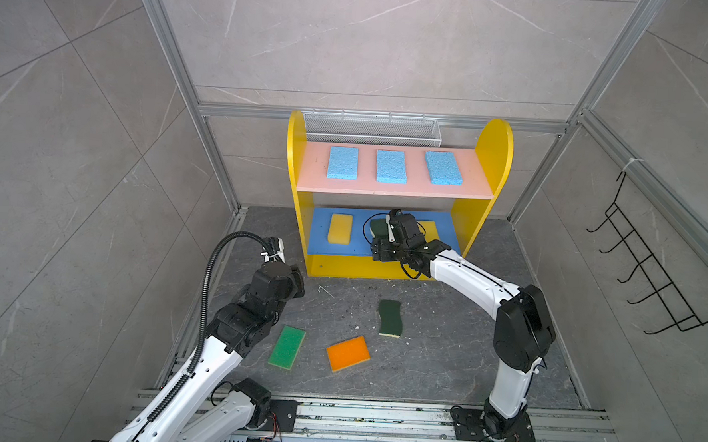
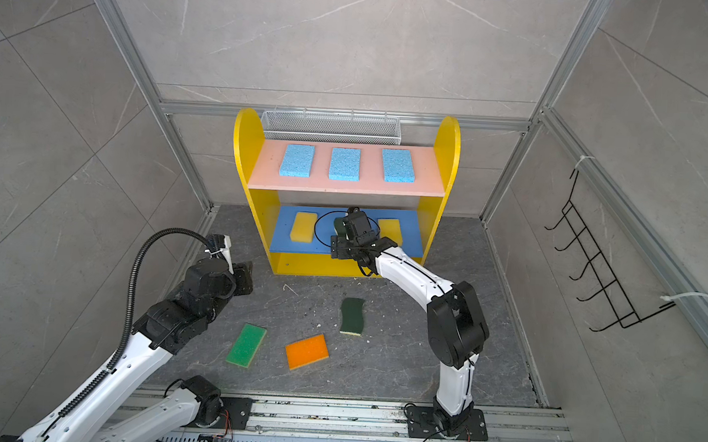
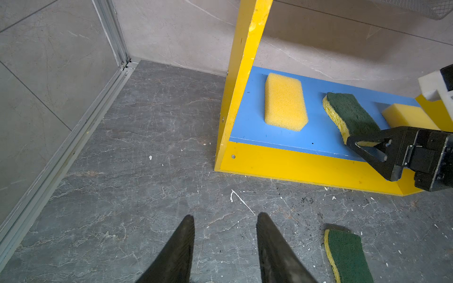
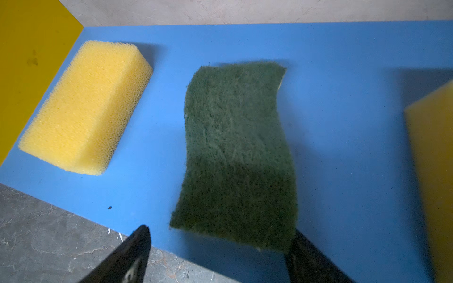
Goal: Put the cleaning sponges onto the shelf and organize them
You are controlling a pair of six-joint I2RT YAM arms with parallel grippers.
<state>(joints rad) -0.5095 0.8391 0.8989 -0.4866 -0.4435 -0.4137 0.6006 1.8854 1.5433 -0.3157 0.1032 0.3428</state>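
The shelf point(image 1: 391, 188) holds three light blue sponges point(image 1: 391, 166) on its pink board. On the blue board point(image 4: 343, 73) lie a yellow sponge point(image 4: 85, 107), a dark-green wavy sponge point(image 4: 235, 152) and a second yellow sponge point(image 2: 387, 229). My right gripper point(image 4: 220, 230) is open at the dark-green sponge's near end; one finger touches its corner, the other stands apart. That end looks slightly raised. My left gripper point(image 3: 226, 215) is open and empty over the floor left of the shelf. On the floor lie a dark-green sponge point(image 1: 390, 318), a bright green sponge point(image 1: 287, 346) and an orange sponge point(image 1: 348, 353).
A silver wire-mesh basket point(image 1: 369, 129) hangs on the back wall behind the shelf top. A black wire hook rack point(image 1: 649, 266) is fixed on the right wall. Aluminium frame posts and tiled walls close in the grey floor point(image 1: 440, 359) on three sides.
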